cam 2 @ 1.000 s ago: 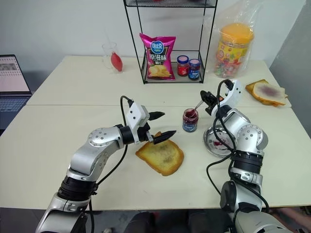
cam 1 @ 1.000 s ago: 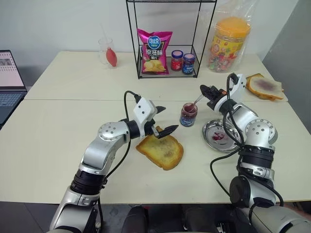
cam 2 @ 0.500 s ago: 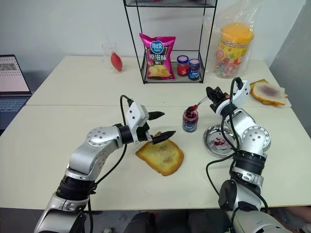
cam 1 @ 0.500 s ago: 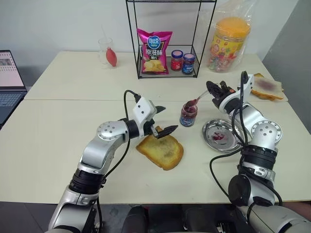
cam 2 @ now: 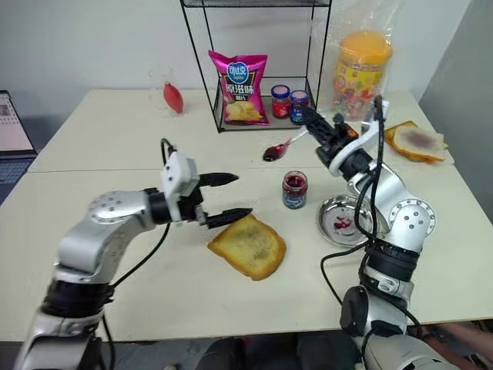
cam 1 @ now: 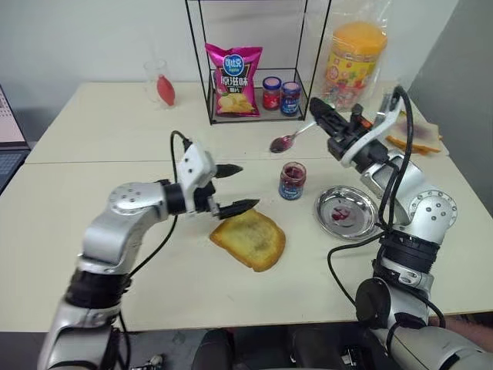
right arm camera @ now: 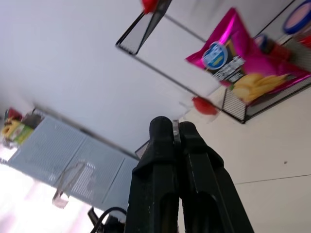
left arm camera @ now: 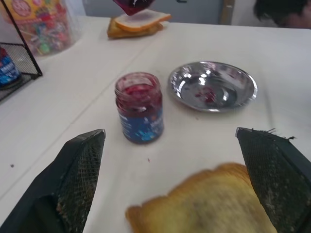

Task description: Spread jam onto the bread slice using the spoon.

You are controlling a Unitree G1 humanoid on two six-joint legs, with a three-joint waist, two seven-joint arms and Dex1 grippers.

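Observation:
The bread slice (cam 1: pixel 248 239) lies flat on the table, golden at the crust and dull tan in the centre. Just left of it and slightly above, my left gripper (cam 1: pixel 235 187) is open, nothing between its fingers (left arm camera: pixel 80 179). My right gripper (cam 1: pixel 317 112) is shut on the spoon (cam 1: pixel 293 137) by its thin handle, held in the air in front of the wire rack. Dark red jam (cam 1: pixel 278 144) fills the spoon's bowl, which hangs above and behind the open jam jar (cam 1: pixel 291 180). In the right wrist view the fingers (right arm camera: pixel 163 145) are pressed together.
A round steel plate (cam 1: pixel 360 202) with red smears sits right of the jar. The wire rack (cam 1: pixel 254 116) behind holds a chip bag (cam 1: pixel 233 77) and two lidded jars (cam 1: pixel 280 92). A candy tub (cam 1: pixel 353 65) and another slice (cam 1: pixel 420 137) stand at the back right.
My right gripper has lifted the spoon out of the jar, up and back towards the rack. My left gripper has drawn a little to the left, away from the bread. The camera has shifted.

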